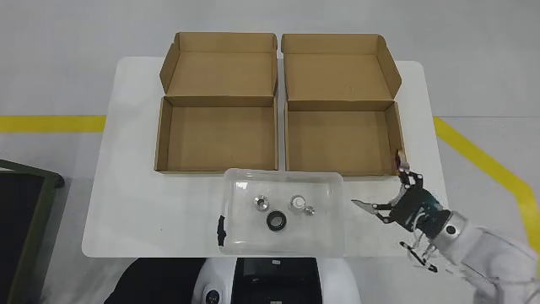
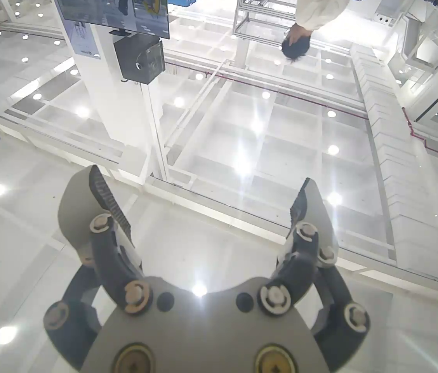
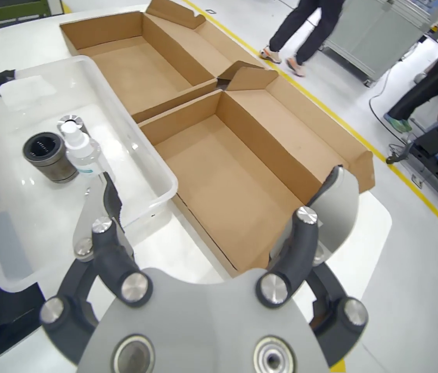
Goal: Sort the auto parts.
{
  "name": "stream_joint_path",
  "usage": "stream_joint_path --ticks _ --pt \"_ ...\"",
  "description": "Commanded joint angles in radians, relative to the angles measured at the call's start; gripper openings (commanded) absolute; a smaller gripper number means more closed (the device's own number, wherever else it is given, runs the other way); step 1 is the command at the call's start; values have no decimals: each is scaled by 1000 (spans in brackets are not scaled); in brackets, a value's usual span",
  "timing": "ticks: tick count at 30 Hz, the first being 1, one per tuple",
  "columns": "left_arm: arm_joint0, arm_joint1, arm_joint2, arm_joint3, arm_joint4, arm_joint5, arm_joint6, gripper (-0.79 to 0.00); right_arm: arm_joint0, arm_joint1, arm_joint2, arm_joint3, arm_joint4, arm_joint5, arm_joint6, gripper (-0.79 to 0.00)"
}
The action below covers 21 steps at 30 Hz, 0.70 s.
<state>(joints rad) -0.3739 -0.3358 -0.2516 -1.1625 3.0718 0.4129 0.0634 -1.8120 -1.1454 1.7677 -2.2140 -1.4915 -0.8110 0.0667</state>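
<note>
A clear plastic bin [image 1: 325, 230] sits at the table's front middle. It holds a black bearing [image 1: 276, 219], a metal cylinder [image 1: 262, 203], a small white spray bottle [image 1: 298, 201] and a small metal part [image 1: 310, 210]. In the right wrist view the bearing [image 3: 48, 157], bottle [image 3: 81, 151] and cylinder [image 3: 70, 121] stand together in the bin [image 3: 164, 188]. My right gripper [image 1: 380, 187] [image 3: 221, 172] is open and holds nothing, just right of the bin, by the right box's front corner. My left gripper [image 2: 200, 175] is open, holds nothing and points up at the ceiling.
Two open cardboard boxes, left [image 1: 217, 139] and right [image 1: 340, 142], lie side by side behind the bin with their lids folded back. Black tape [image 1: 222, 226] marks the bin's front left corner. A dark green cart [image 1: 21, 219] stands off the table's left edge.
</note>
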Motion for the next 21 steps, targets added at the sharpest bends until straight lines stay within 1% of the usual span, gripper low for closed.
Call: stream_joint_path --ticks 1,9,14,21 --pt "0 0 0 0 0 0 0 0 11 2 -39 -19 -25 -18 32 0" --pt "0 0 0 0 0 0 0 0 78 9 -215 -35 -20 -134 111 0" --pt "0 0 0 0 0 0 0 0 132 10 -325 0 -17 -153 153 0" --pt "0 0 0 0 0 0 0 0 208 11 -426 75 -41 -168 190 0"
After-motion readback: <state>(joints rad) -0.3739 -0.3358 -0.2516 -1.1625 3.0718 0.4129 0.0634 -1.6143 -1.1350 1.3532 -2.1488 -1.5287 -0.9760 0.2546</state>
